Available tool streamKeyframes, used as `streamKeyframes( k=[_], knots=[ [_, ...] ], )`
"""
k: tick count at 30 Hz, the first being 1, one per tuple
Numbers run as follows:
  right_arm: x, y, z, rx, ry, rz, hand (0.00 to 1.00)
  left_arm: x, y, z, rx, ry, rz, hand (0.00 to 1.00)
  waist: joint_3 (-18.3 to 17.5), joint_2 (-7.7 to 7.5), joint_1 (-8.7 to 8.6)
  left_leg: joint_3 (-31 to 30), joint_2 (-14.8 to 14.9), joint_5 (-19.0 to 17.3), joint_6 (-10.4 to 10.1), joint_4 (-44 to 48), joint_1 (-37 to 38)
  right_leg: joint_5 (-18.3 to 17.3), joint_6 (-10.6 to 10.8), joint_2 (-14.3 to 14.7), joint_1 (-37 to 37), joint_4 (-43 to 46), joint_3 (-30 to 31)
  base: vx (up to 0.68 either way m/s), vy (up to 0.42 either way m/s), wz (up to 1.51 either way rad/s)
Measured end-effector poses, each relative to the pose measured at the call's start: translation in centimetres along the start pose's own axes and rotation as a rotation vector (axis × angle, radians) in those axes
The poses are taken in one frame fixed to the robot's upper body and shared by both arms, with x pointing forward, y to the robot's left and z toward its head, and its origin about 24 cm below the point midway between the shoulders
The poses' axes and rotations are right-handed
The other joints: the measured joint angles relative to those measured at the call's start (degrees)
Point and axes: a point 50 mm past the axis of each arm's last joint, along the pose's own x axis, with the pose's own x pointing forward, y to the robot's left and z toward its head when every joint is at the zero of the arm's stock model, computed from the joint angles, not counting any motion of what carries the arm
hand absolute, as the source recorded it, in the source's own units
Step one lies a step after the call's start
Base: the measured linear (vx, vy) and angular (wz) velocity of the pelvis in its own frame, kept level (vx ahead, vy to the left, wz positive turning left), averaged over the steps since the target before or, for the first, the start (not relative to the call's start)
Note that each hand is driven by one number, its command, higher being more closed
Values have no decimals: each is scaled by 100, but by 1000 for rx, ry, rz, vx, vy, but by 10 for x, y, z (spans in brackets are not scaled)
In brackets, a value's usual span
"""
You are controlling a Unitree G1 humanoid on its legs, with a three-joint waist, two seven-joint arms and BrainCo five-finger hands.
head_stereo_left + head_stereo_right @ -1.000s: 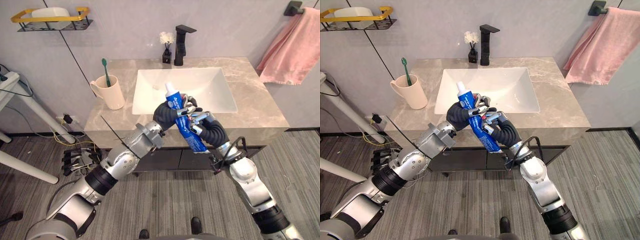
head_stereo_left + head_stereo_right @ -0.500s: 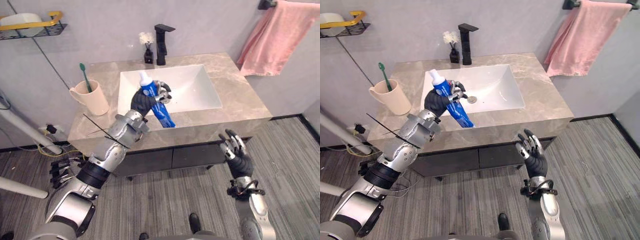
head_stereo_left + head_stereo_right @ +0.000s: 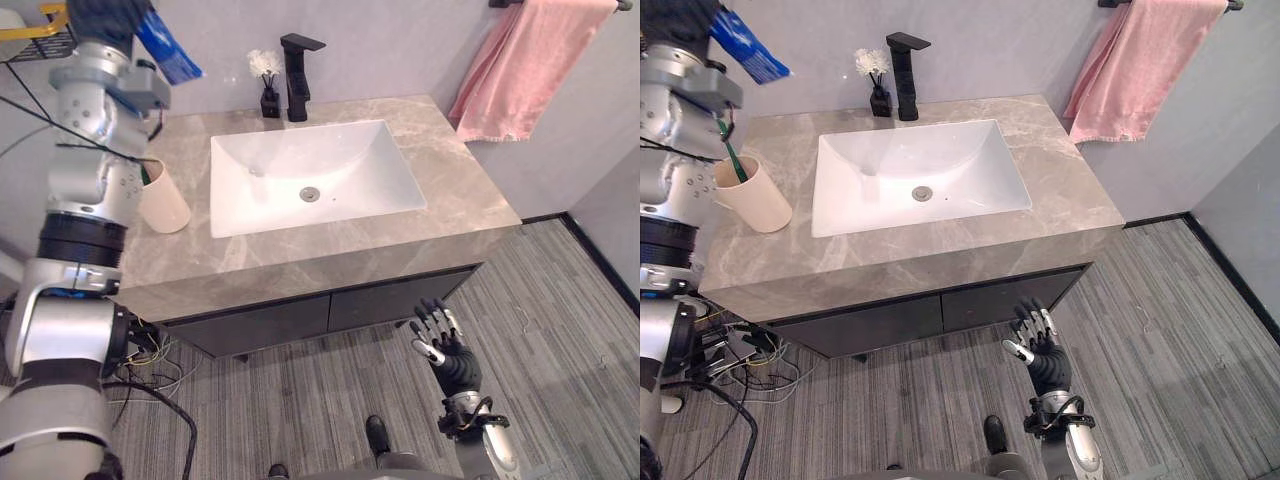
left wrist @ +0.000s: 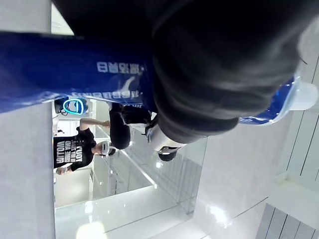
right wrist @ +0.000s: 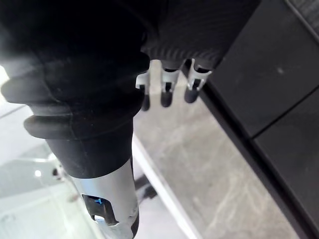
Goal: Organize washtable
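Note:
A blue toothpaste tube (image 3: 168,55) is held high at the far left, above the counter's left end and close to the wall shelf (image 3: 40,28). My left hand (image 3: 112,14) is shut on it; the left wrist view has the tube (image 4: 75,69) running across under the hand's dark cover (image 4: 224,64), white cap (image 4: 305,95) at one end. My right hand (image 3: 446,347) hangs low in front of the cabinet, below the counter edge, with its fingers (image 5: 167,87) straight and holding nothing.
A beige cup (image 3: 756,200) with a green toothbrush (image 3: 730,156) stands on the marble counter (image 3: 462,170) left of the white sink (image 3: 300,150). Behind the sink are a black faucet (image 3: 298,66) and a small flower vase (image 3: 268,88). A pink towel (image 3: 520,70) hangs at the right.
My right hand let go of the tube and dropped below the counter, fingers spread. My left arm lifted the tube up and to the left, toward the shelf. The camera has shifted too.

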Motion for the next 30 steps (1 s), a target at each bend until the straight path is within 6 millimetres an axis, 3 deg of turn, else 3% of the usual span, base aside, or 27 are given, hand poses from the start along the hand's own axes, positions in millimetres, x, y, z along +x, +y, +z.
streamKeyframes(
  k=[6, 10, 12, 16, 20, 30],
  knots=[
    [1, 1, -1, -5, 6, 7, 0, 0, 3, 2, 14, -8, 24, 100, 10, -32, -4, 9, 0, -66, -5, 119, -33, -5, 1, -1, -19, 39, 12, -7, -2, -2],
    [7, 5, 1, -6, -8, 29, 0, 2, 2, 5, 41, -27, 19, 100, 244, -113, -123, 2, -63, -158, 40, 393, -46, -747, 64, 23, -683, 1698, 11, -52, -14, 0],
    [7, 4, 1, -12, -6, 27, 0, 2, 1, 5, 60, -28, 15, 100, 247, -171, -123, -7, -171, -160, 47, 394, -7, -932, 56, -76, -746, 1937, 5, -72, -2, 7],
    [5, 0, 0, -34, 14, 24, 0, 2, 3, 9, 94, -47, 18, 100, 241, -83, -96, -163, -180, -160, 56, 378, -205, -802, 7, -148, -615, 1512, -162, -74, 17, 17],
    [4, -3, 1, -56, 22, 27, 0, 3, 21, 21, 143, -70, 59, 100, 230, -57, 19, -180, -126, -28, 59, 305, -348, -355, 20, -132, -483, 795, -263, 42, 0, 9],
    [1, -2, -1, -71, 33, 41, 0, -8, 46, 13, 171, -26, 139, 100, 168, -24, 35, -405, -91, -11, 42, 292, -391, -235, -19, -147, -109, 210, -544, 54, -1, 12]
  ],
)
